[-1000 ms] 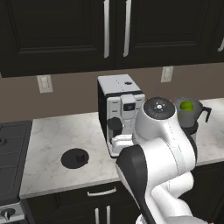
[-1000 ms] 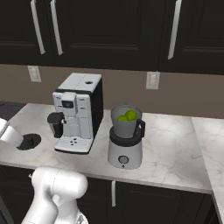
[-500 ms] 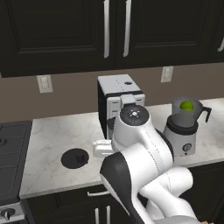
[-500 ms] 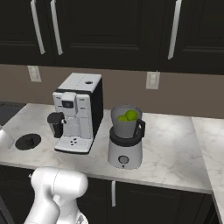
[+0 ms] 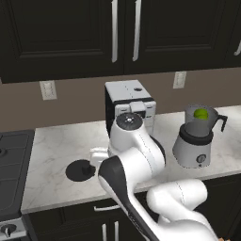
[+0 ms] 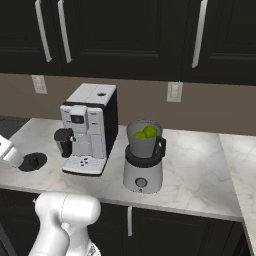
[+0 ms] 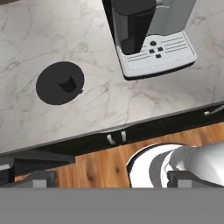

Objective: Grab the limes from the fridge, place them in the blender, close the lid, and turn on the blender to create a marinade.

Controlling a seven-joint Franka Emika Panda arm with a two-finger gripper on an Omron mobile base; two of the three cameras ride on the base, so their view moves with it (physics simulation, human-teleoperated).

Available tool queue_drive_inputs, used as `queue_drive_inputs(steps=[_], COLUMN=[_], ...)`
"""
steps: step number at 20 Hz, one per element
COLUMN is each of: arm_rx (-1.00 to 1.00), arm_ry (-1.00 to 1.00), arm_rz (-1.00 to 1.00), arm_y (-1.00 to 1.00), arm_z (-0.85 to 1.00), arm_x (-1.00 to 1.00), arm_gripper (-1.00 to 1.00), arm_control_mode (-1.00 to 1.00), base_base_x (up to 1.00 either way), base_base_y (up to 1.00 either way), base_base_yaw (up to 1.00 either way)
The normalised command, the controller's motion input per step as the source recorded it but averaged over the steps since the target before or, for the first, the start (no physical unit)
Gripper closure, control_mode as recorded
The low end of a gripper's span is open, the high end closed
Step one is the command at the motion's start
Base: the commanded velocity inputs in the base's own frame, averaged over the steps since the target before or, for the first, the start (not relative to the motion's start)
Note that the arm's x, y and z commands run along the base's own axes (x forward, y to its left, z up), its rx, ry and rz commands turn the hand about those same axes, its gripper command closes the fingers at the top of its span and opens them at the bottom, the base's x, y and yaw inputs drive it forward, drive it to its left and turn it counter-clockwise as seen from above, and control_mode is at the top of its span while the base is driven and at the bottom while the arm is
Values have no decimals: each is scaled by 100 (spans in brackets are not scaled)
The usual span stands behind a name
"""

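Observation:
The blender [image 5: 196, 143] stands on the counter right of the coffee machine. Its dark jar is uncovered, with limes [image 5: 201, 113] inside; from the right base they show as two green fruits [image 6: 146, 133]. The lid [image 5: 81, 170], a flat black disc with a central knob, lies on the marble at the left. It also lies left of the coffee machine in the right base view [image 6: 33, 161]. My gripper [image 7: 113, 180] hangs open above the counter's front edge, its fingers wide apart and nothing between them. The lid [image 7: 60, 82] sits ahead and to the left of it. The fridge is out of view.
A boxy white coffee machine [image 5: 130, 104] stands between lid and blender, its drip tray [image 7: 156, 56] close to my hand. A stovetop [image 5: 12, 162] borders the counter on the left. Dark wall cabinets [image 5: 124, 33] hang overhead, and wooden floor [image 7: 94, 168] lies below the counter edge.
My arm has swung left, away from the blender and toward the lid's side of the counter. The jaws stayed open. Blender, limes and lid have not moved.

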Motion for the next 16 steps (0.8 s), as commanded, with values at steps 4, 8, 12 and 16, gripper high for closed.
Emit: queue_drive_inputs(steps=[4,8,12,16], arm_rx=[0,0,0,0], arm_ry=[6,2,0,0], arm_rz=[0,0,0,0], arm_y=[24,7,0,4], arm_z=[-18,-24,-33,-39], arm_x=[51,44,34,25], arm_gripper=[-100,-100,-100,-100], arm_control_mode=[-100,-100,-100,-100], base_base_x=[0,0,0,0], base_base_y=[0,0,0,0], base_base_yaw=[0,0,0,0])
